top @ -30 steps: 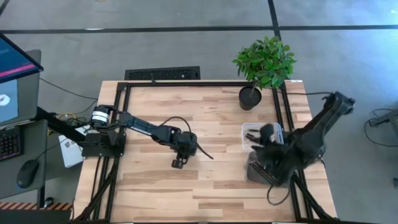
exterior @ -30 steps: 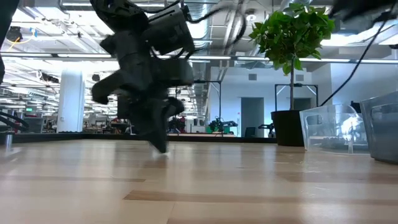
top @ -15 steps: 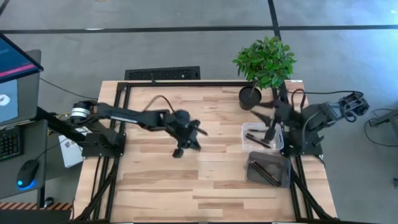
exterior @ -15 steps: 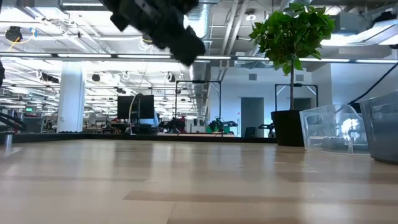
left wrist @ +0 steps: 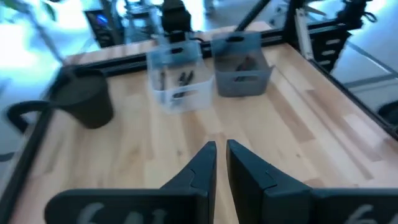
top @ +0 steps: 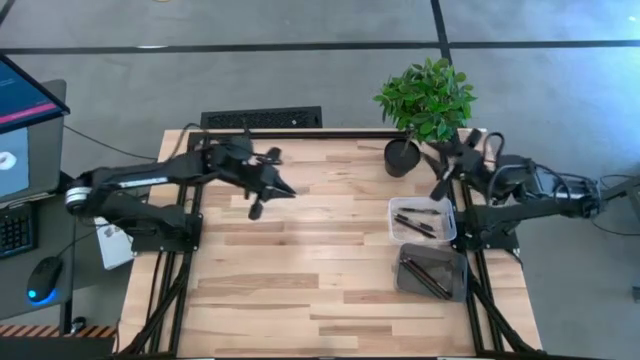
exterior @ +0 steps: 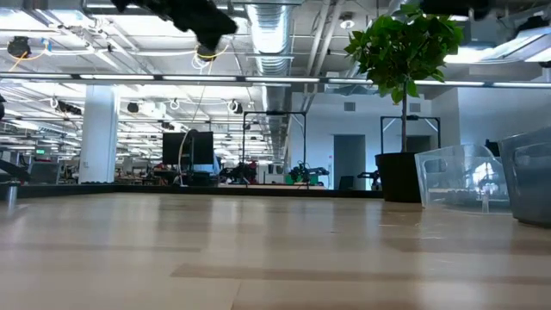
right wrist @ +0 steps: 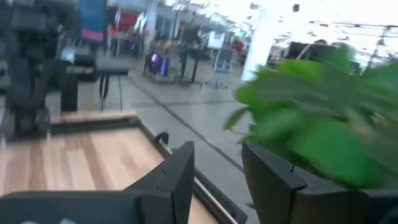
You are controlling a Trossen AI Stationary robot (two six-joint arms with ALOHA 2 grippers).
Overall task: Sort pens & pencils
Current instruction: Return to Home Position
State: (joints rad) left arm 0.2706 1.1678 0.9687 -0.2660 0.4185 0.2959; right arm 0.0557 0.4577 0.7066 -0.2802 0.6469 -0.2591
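The pens and pencils are dark thin sticks lying in two bins on the table's right side. Some lie in the clear bin (top: 421, 221) (left wrist: 181, 79), others in the grey bin (top: 431, 273) (left wrist: 242, 64). No stick shows on the bare wood. My left gripper (top: 279, 188) (left wrist: 221, 149) hangs high over the table's far left part, pointing toward the bins, fingers together and empty. My right gripper (top: 445, 166) (right wrist: 214, 163) is raised beside the potted plant, open and empty.
A potted plant (top: 425, 100) in a black pot (top: 401, 157) stands at the far right corner, close to my right gripper. A black metal frame (top: 300, 133) runs around the table. Bare wood (top: 300, 290) fills the middle and near part.
My left gripper rose from the table's middle, where its fingertips pointed down at the wood, and drew back toward the far left, tipping more level. My right gripper lifted from over the clear bin and swung toward the far edge, ending beside the plant pot.
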